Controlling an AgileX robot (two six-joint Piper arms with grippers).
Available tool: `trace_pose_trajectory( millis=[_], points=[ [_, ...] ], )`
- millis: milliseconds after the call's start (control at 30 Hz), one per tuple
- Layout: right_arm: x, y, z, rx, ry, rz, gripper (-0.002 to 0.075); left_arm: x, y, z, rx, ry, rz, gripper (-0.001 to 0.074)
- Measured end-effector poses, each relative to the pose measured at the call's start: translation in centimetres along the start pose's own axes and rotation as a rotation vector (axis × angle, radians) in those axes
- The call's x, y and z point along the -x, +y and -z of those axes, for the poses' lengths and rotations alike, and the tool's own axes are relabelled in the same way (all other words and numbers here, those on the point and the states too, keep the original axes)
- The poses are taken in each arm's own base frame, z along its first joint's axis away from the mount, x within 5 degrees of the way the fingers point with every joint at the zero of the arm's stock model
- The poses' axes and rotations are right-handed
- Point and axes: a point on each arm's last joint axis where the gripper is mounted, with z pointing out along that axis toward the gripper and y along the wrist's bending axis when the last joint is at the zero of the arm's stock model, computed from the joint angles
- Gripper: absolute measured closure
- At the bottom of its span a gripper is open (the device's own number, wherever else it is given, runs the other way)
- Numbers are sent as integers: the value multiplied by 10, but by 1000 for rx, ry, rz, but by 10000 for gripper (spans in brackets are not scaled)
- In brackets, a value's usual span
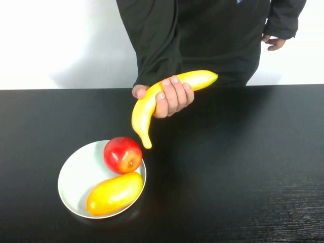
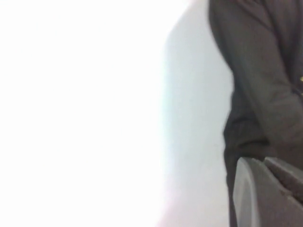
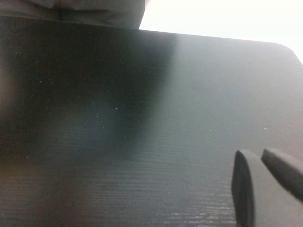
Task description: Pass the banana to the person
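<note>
The banana [image 1: 200, 78] is long, curved and yellow. It is in the person's hand [image 1: 171, 97], held above the far side of the black table [image 1: 243, 162]. The person [image 1: 202, 35] wears a dark long-sleeved top and stands behind the table. Neither arm shows in the high view. My left gripper [image 2: 259, 161] is shut and empty, raised off the table and facing the person's dark sleeve [image 2: 255, 71]. My right gripper [image 3: 256, 153] is shut and empty, low over bare table [image 3: 142, 118].
A white plate [image 1: 76, 172] at the near left holds a red apple [image 1: 122, 154] and a yellow-orange mango-like fruit [image 1: 114, 193]. The banana's lower tip hangs just above the plate's far rim. A white wall stands behind the person.
</note>
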Motion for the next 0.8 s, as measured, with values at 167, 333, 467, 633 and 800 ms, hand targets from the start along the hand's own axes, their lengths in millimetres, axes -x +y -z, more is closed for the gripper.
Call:
trace_pose_trajectory(
  millis=[167, 333, 467, 633, 800],
  points=[
    [0, 0, 0, 0, 0, 0, 736, -15, 1, 5, 30, 145, 12, 738],
    [0, 0, 0, 0, 0, 0, 736, -41, 1, 14, 34, 444, 54, 738],
    [0, 0, 0, 0, 0, 0, 736, -54, 1, 21, 38, 602, 51, 738],
    [0, 0, 0, 0, 0, 0, 736, -54, 1, 21, 39, 610, 49, 738],
    [0, 0, 0, 0, 0, 0, 736, -54, 1, 21, 39, 611, 49, 738]
  ],
)
